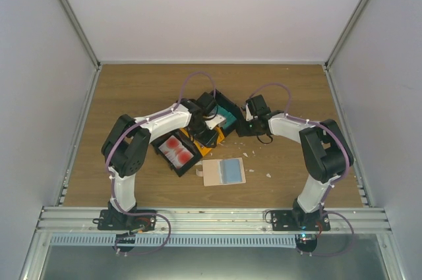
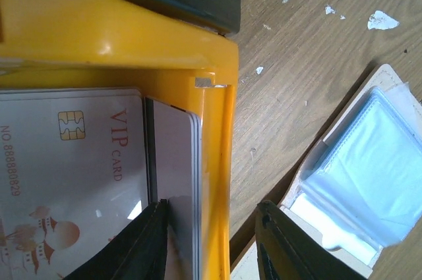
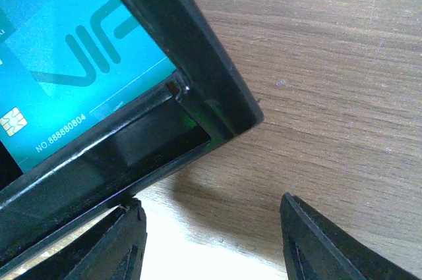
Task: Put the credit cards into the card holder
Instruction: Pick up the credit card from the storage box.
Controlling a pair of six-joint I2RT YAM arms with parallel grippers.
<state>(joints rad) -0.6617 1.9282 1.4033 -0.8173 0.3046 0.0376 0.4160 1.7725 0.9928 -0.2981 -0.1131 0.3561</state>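
The left claw point(image 2: 211, 211) stands partly open, its jaws apart and clamped on nothing. They straddle the side wall of the orange tray point(image 2: 132, 36). One finger point(image 2: 142, 247) is inside the tray over the pale pinkish-grey cards point(image 2: 79, 161), and the other is outside, above the edge of the card holder point(image 2: 369, 161). A sliver of wooden table point(image 2: 297, 62) shows between the outer finger and the tray wall. Whether the inner finger touches a card cannot be told.

The pinkish-grey cards lean upright against the tray's side wall, beside a flat stack of white cards. The top white card bears a gold chip, "VIP CARD" in red and a small drawing.

The right claw point(image 3: 211, 202) is partly open and empty, hanging just beside the corner of the black tray point(image 3: 198, 62). In that tray lies a teal-green card point(image 3: 79, 62) with a chip and white lettering.

In the overhead view the white, red-blotched cards point(image 1: 177, 151) sit in the nearer black tray point(image 1: 166, 158). The card holder lies open and flat on the table just in front of the trays, with its beige flap to the left and its pale blue pockets facing up. White scraps point(image 2: 382, 20) are scattered nearby.
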